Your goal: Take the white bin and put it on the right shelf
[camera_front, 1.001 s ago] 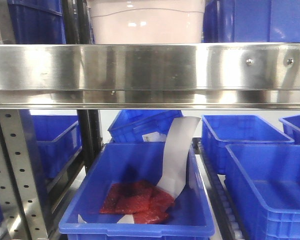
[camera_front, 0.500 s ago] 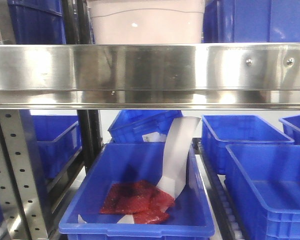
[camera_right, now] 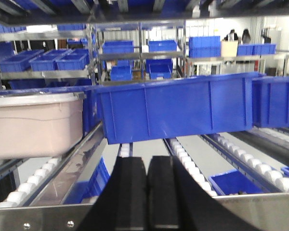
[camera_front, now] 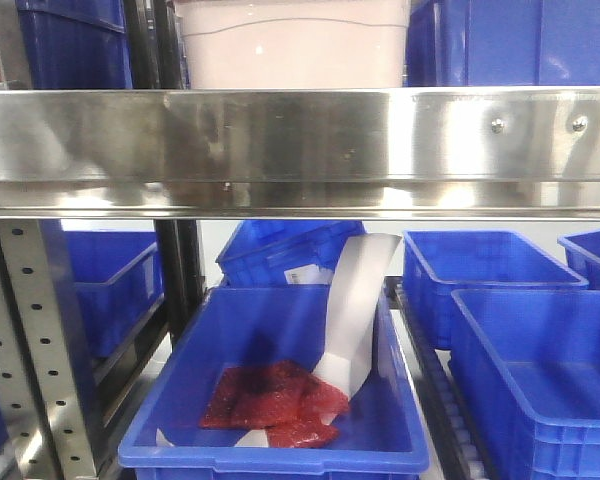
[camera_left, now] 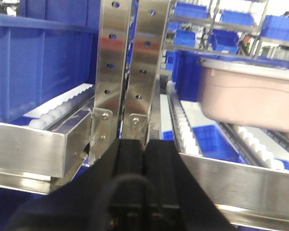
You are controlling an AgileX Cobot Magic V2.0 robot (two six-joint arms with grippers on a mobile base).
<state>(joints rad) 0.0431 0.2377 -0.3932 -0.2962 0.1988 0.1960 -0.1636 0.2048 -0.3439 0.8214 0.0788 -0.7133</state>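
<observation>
The white bin stands on the right shelf, just behind its broad steel front rail; only the pinkish body above the rail shows in the front view. In the left wrist view the bin rests on white rollers to the right of the uprights. My left gripper is shut and empty, low in front of the rail and apart from the bin. In the right wrist view the bin sits at the left. My right gripper is shut on nothing, in front of the rail.
Blue crates flank the bin, and a long one lies to its right. Perforated uprights stand left of the bin. Below the rail, a blue crate holds red packets and a white strip.
The bright glints on the bin's front have faded away. Nothing else has visibly moved.
</observation>
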